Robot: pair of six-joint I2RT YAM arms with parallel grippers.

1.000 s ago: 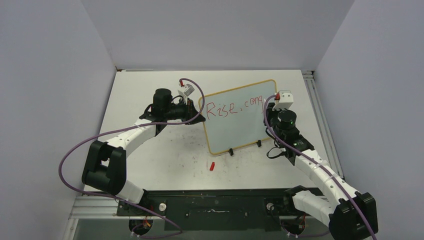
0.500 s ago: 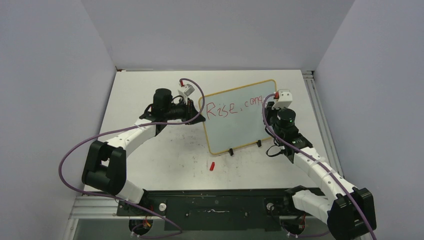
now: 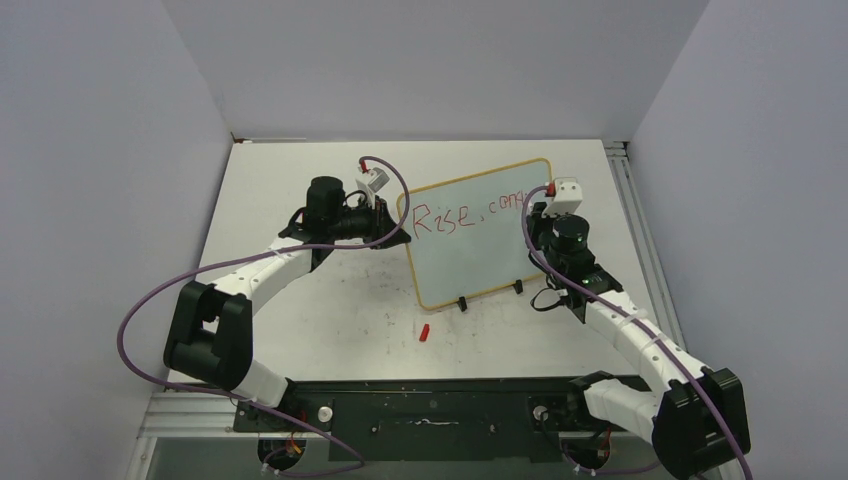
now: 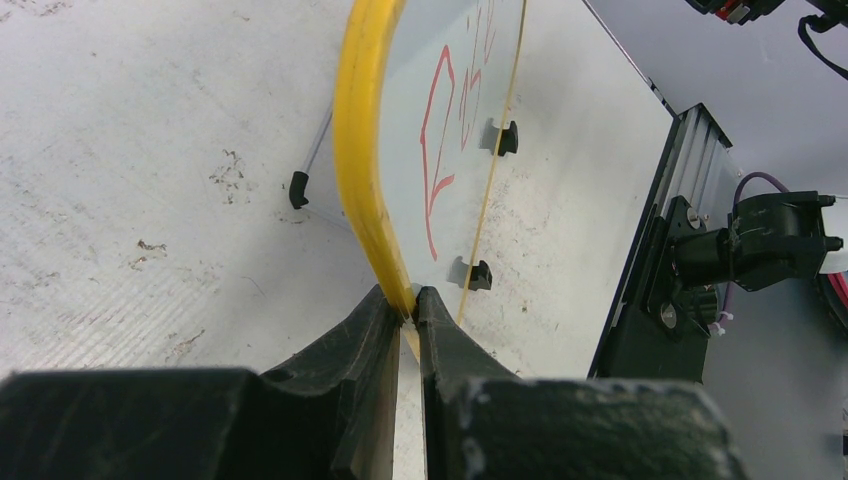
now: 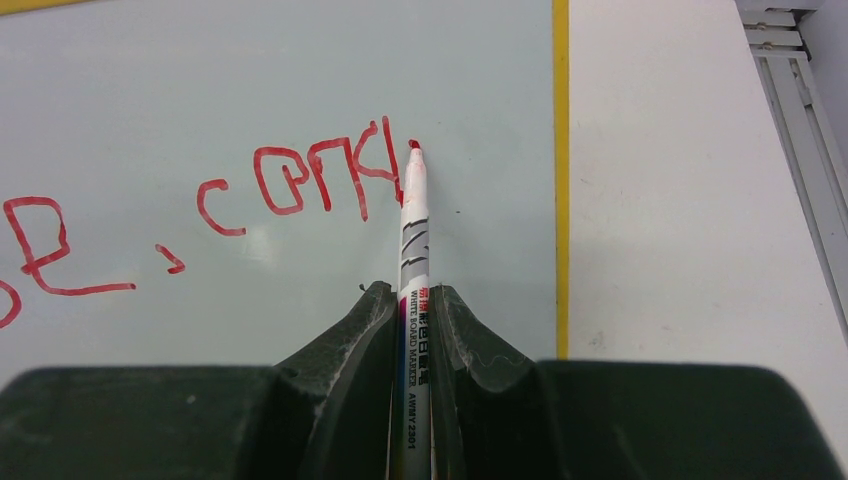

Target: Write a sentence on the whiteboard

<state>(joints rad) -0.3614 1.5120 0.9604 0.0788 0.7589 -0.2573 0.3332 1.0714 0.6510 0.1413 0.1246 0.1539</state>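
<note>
White scuffed tabletop (image 3: 300, 300) bears the small pale-blue, yellow-framed whiteboard (image 3: 470, 265), propped tilted at centre. Left gripper (image 4: 412, 298) pinches its frame edge; a firm hold there resists pen pressure. Right gripper (image 5: 415, 295) clamps the slim white red-tipped marker (image 5: 414, 215), tip beside the red handwritten sentence (image 5: 290, 185), near the right frame, so wrap to a second line. One board, two grippers, one marker, one small red cap (image 3: 424, 332).

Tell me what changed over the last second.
The right gripper, shut on the marker, edged slightly forward, its tip at the end of the lettering. The left gripper still pinches the frame of the board. The board and the red cap have not moved.
</note>
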